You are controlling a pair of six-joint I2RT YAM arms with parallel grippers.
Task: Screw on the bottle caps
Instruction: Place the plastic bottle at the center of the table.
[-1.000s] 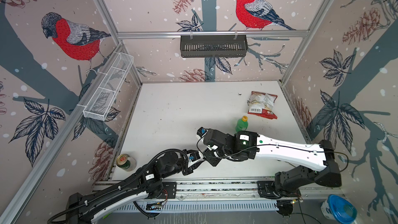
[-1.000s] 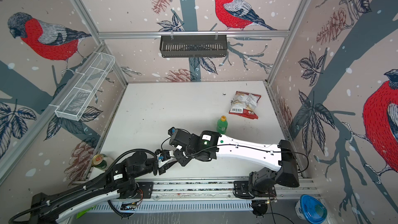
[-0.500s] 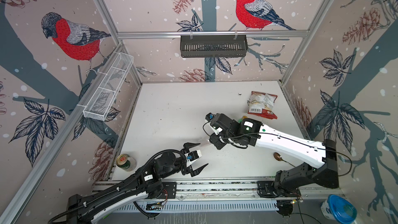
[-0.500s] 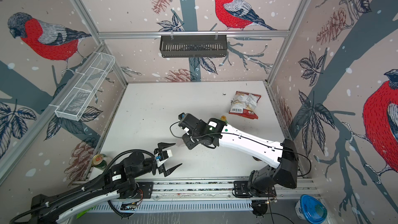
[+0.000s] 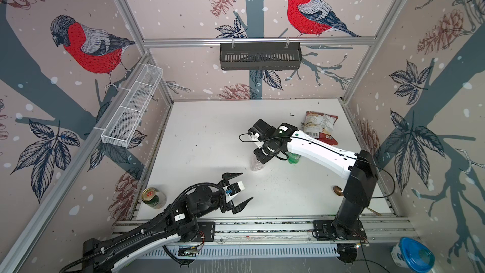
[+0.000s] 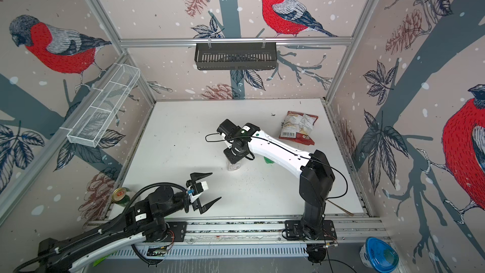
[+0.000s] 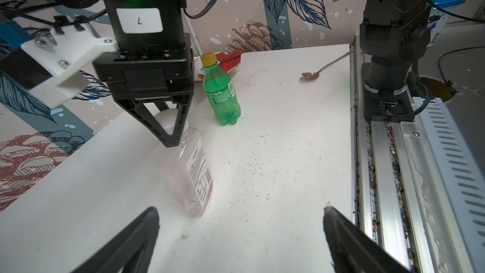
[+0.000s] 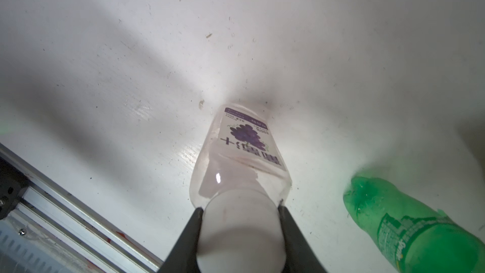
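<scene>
Cap tightening: right end effector [image 8: 240, 207] clamped on white cap [image 8: 240, 232] atop clear juice bottle [image 7: 189, 177].
The bottle hangs by its cap, evidently being lowered to the tabletop [image 7: 288, 153]; left end effector [image 5: 246, 186] hangs apart, spread wide, empty. Sprite bottle [image 7: 221, 95], yellow cap [image 7: 208, 58] on, stands just beside.

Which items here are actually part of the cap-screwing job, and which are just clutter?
In the job: clear bottle; white cap atop it, clamped in the right gripper; green bottle; yellow cap on it.
Just lying about: snack packet; spoon; drink can; black wall basket; white wire basket.
</scene>
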